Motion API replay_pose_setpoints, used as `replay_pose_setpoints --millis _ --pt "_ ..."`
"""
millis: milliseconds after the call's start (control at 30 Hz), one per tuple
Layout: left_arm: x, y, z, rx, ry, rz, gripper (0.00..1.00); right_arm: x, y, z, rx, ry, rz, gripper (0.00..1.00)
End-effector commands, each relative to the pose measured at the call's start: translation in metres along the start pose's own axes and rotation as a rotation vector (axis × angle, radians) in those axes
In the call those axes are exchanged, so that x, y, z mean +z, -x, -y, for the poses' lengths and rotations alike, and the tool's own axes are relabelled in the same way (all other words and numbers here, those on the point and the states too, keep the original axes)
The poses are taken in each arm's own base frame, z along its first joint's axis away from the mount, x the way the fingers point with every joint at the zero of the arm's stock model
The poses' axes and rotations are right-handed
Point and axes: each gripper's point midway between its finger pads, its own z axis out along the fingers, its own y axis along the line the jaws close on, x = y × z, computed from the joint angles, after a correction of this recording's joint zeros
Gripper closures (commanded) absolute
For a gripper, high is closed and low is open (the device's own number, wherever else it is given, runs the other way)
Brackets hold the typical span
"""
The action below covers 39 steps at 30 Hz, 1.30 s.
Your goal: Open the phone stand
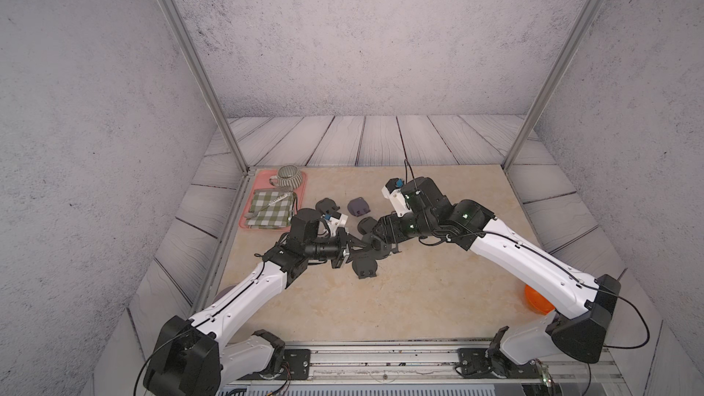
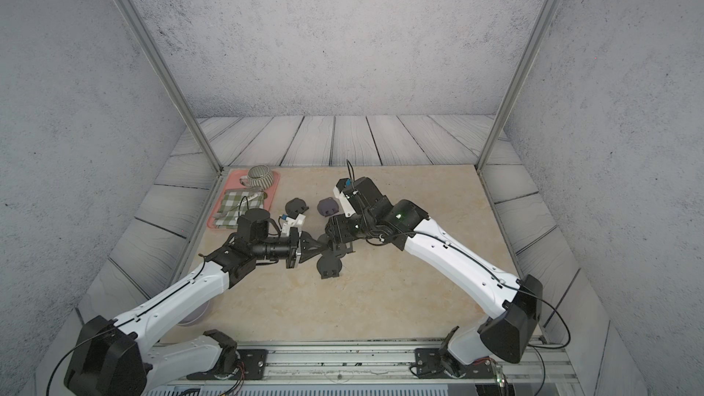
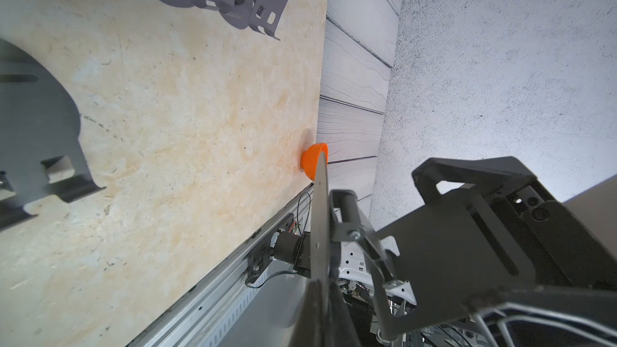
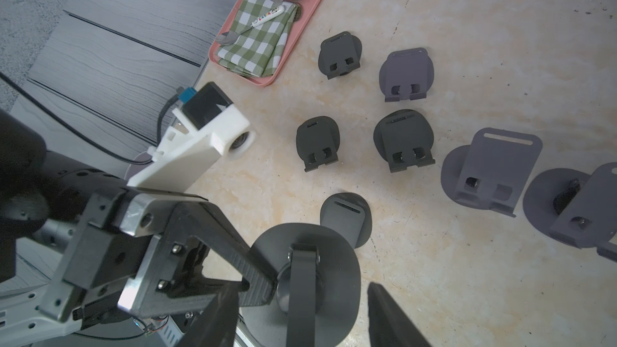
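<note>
Two pincers are meeting on one phone stand point(image 4: 334, 262), which I am holding between the arms over the middle of the table point(image 1: 419, 299), apparently clear of the other stands point(image 4: 404, 141). My left gripper point(image 4: 262, 290) is clamping the rim of its round base. My right gripper point(image 4: 297, 297) is straddling the hinged arm, jaws apart; whether it is gripping, I cannot tell. I am working the unfolding step. The next move probably calls for bracing the base while swinging the plate outward.
</note>
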Motion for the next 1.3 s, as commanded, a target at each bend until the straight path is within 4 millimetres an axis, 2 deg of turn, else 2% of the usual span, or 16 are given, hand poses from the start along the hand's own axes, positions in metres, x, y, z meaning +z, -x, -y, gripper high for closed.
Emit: replay_pose_setpoints --millis 0,67,100,133,167,200,500,900,1267 --pt "-0.014 0.039 -0.056 -0.203 0.167 0.199 1.00 -0.033 -0.010 0.007 -0.017 -0.034 -0.004 0.47" --pt "-0.012 0.040 -0.052 -0.186 0.157 0.187 1.00 -0.028 -0.010 0.006 -0.020 -0.028 -0.017 0.46" --pt "-0.011 0.040 -0.048 -0.172 0.149 0.179 1.00 -0.026 -0.010 0.005 -0.023 -0.024 -0.025 0.41" --pt "-0.010 0.040 -0.045 -0.159 0.140 0.169 1.00 -0.023 -0.010 0.004 -0.026 -0.020 -0.034 0.30" --pt "-0.009 0.040 -0.040 -0.141 0.128 0.156 1.00 -0.019 -0.011 0.003 -0.026 -0.015 -0.045 0.09" --pt "-0.008 0.040 -0.035 -0.120 0.119 0.142 1.00 -0.016 -0.011 0.003 -0.026 -0.010 -0.052 0.01" --pt "-0.008 0.034 -0.018 -0.030 0.081 0.088 1.00 0.016 -0.024 -0.004 0.003 0.052 -0.127 0.01" --pt "-0.011 0.022 -0.021 -0.011 0.068 0.061 1.00 0.044 -0.017 -0.008 -0.005 0.066 -0.156 0.00" --pt "-0.015 0.014 -0.026 -0.014 0.069 0.064 1.00 0.045 -0.010 -0.012 -0.006 0.081 -0.141 0.38"
